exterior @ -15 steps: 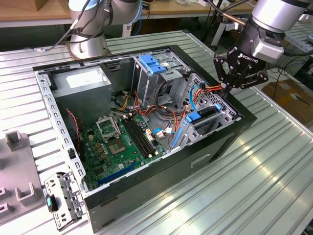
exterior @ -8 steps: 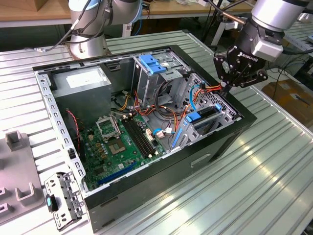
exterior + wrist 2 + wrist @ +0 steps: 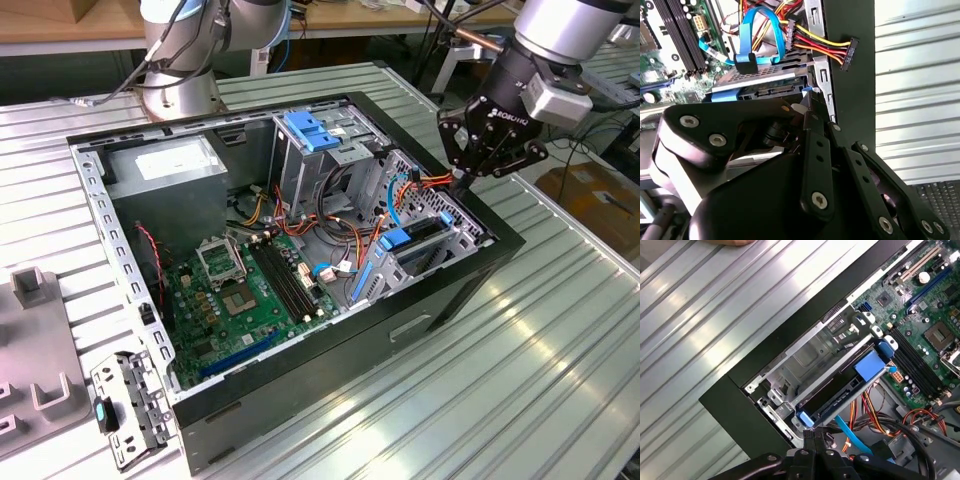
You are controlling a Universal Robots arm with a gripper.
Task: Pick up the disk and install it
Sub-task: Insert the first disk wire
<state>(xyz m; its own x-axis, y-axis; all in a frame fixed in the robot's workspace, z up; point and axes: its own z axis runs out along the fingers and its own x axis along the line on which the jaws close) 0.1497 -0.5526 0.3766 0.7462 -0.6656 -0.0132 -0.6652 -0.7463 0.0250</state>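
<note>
Pincer (image 3: 814,433) pressed together, empty, tips at the rail end of the disk (image 3: 837,394); I judge an off-centre push could jam it askew or snag the power cable (image 3: 820,49) alongside.

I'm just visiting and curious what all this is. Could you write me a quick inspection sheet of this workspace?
Surface: ribbed metal table carrying an open computer case.
Job's things: disk with blue rails lies in the bay at the case's corner.
Clutter: grey holders and a small bracket at the exterior view's left.
Grippers: gripper, fingers together, tip at the disk's end.
Cables: coloured wires and a blue ribbon cable hang near the disk.
Surroundings: wooden bench behind; cardboard box.
</note>
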